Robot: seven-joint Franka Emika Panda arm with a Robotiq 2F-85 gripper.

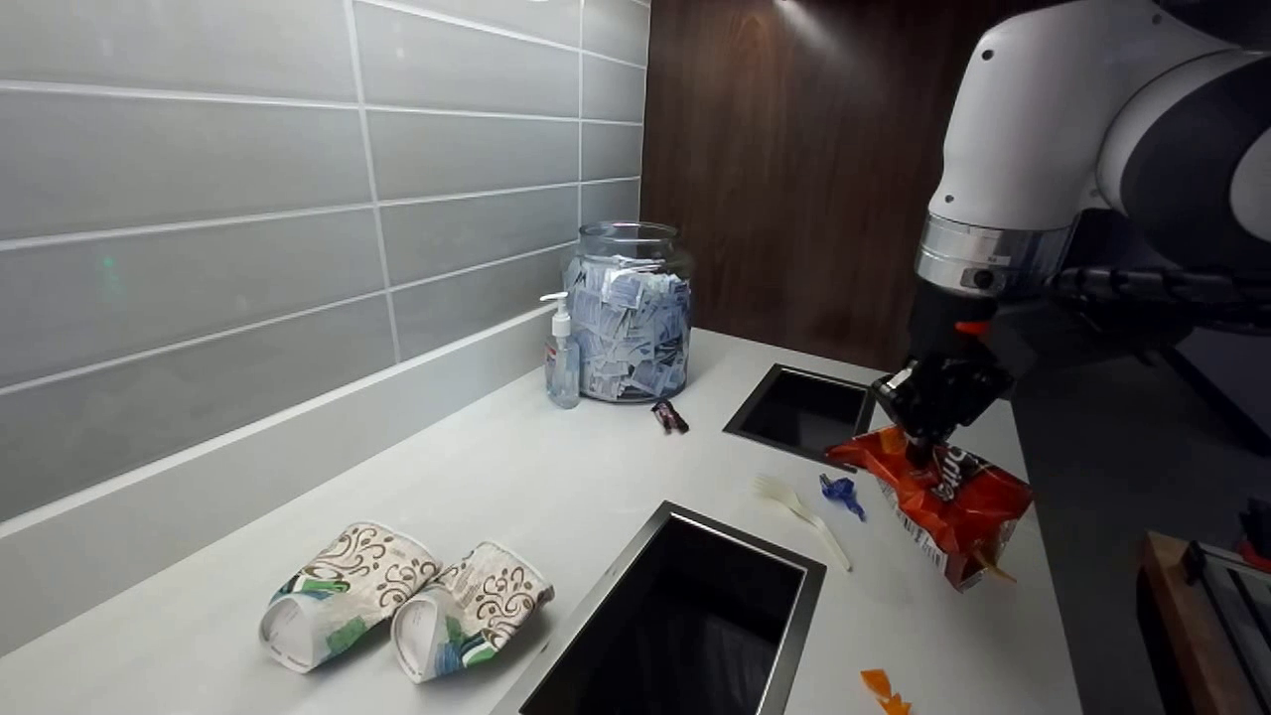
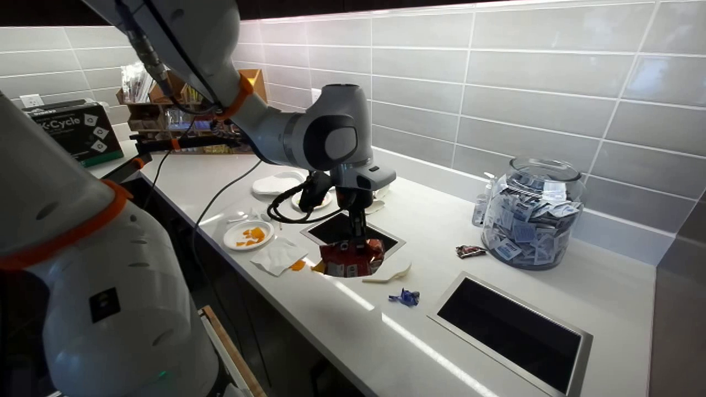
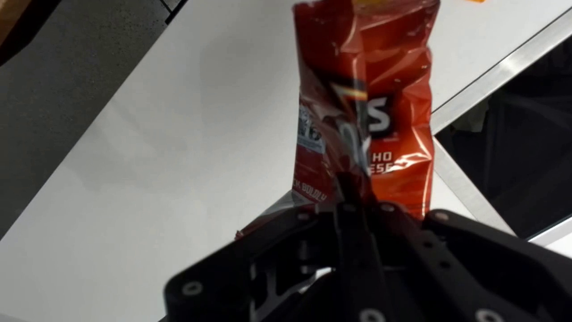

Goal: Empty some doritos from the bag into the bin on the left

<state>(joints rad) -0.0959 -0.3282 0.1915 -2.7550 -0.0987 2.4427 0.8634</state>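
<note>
My gripper [image 3: 355, 192] is shut on the crinkly red-orange bag [image 3: 402, 120], pinching its wall between the printed faces. In both exterior views the bag [image 1: 923, 492] hangs over the counter, tilted, its lower end facing away from the arm's wrist. A yellow-orange chip-like piece [image 1: 993, 568] shows at that end; other doritos inside are hidden. The bin on the left [image 1: 596, 601] is a steel-framed dark opening in the counter. In the wrist view its rim [image 3: 469, 190] lies to the right of the bag, which is beside the opening.
The right bin [image 2: 579, 364] is a similar opening. A blue wrapper [image 1: 841, 494] and white fork [image 1: 809, 516] lie between the bins. Crumpled paper cups [image 1: 348, 596], a glass jar [image 1: 635, 318], a pump bottle [image 1: 562, 362] and a plate of orange pieces [image 2: 234, 242] also stand around.
</note>
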